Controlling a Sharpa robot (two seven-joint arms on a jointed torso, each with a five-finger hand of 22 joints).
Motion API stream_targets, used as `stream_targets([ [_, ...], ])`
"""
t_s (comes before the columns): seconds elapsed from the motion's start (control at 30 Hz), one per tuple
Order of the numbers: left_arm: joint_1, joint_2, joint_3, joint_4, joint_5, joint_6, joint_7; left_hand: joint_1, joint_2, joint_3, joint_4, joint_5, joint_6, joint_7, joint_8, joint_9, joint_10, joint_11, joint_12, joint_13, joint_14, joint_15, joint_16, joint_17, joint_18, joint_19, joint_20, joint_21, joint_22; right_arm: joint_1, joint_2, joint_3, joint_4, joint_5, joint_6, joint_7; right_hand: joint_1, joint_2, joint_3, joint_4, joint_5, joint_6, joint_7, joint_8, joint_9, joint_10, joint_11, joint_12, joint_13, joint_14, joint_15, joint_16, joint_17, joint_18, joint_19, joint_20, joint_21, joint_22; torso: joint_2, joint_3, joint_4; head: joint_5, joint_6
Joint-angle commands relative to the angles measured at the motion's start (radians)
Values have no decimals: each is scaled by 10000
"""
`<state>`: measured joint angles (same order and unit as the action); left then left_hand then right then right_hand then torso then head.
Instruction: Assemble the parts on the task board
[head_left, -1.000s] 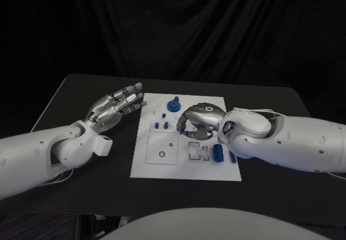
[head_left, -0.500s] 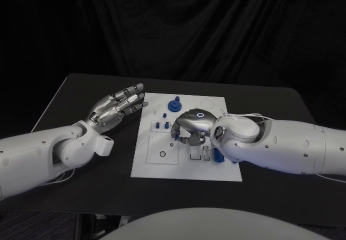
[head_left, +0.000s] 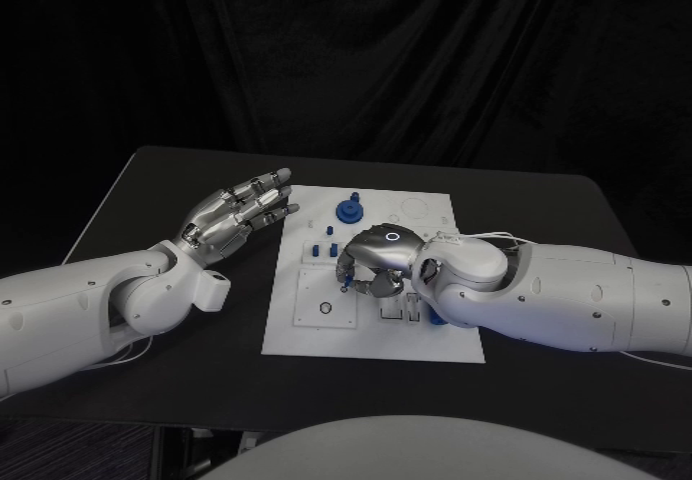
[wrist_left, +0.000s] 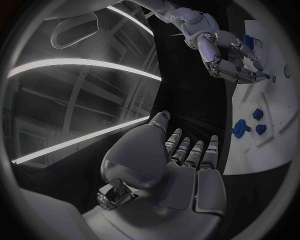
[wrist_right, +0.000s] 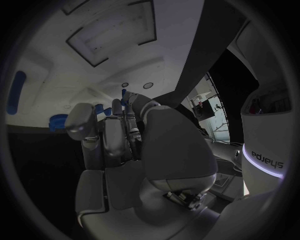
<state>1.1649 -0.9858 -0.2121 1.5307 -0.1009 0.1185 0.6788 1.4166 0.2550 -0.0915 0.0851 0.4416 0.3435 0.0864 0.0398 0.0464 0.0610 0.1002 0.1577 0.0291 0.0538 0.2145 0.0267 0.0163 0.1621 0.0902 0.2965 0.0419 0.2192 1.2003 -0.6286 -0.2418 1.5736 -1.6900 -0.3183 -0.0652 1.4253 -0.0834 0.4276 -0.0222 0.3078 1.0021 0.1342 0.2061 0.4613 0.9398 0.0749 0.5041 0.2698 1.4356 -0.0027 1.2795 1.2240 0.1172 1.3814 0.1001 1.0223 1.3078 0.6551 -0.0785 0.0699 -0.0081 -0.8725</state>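
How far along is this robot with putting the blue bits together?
Early, it seems. The right hand is curled low over the task board, apparently pinching a small blue part. The left hand waits open beside it. A blue knob stands there; other pieces lie loose.

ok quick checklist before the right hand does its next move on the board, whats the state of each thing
1. Right hand over the task board: ok, it hangs above the board's middle.
2. Right hand holding a part: cannot tell. The left wrist view shows something small and blue at its fingertips, but the grip is unclear.
3. Left hand out of the way: ok, it is open, fingers apart, above the table beside the board's left edge.
4. Blue round part at the board's far end: ok, standing clear of both hands.
5. Target slot under the right hand: cannot tell, the hand hides it.
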Motion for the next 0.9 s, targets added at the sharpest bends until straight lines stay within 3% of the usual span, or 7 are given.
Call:
stream_targets([
  [0.03, -15, 28, 8, 13, 40, 131, 944, -84, 23, 59, -4, 44, 14, 54, 68, 13, -6, -50, 30, -3, -4, 41, 33, 3, -196, 24, -32, 30, -13, -58, 53, 4, -46, -167, 180, -204, 62, -95, -51, -17, -59, -74, 11, -40, 15, 47, -3, -17, 5, 25, -13, -32, -58, -114, 36, -14, -47, 1241, -11, 4, -12, 16, -2],
  [0.9, -22, 80, 8, -37, 41, 184, 862, -126, 17, 108, -29, 38, 140, 143, 93, 32, -20, -98, 16, -7, -13, 41, 33, 1, -202, 30, -33, 29, -26, -256, 358, 5, -388, -176, 380, -194, 82, -124, -54, -42, -155, -95, 16, -66, 14, 59, 2, -41, -7, -23, -10, -106, -140, -97, 1, -14, -143, 1214, -13, 8, -17, 55, -2],
])
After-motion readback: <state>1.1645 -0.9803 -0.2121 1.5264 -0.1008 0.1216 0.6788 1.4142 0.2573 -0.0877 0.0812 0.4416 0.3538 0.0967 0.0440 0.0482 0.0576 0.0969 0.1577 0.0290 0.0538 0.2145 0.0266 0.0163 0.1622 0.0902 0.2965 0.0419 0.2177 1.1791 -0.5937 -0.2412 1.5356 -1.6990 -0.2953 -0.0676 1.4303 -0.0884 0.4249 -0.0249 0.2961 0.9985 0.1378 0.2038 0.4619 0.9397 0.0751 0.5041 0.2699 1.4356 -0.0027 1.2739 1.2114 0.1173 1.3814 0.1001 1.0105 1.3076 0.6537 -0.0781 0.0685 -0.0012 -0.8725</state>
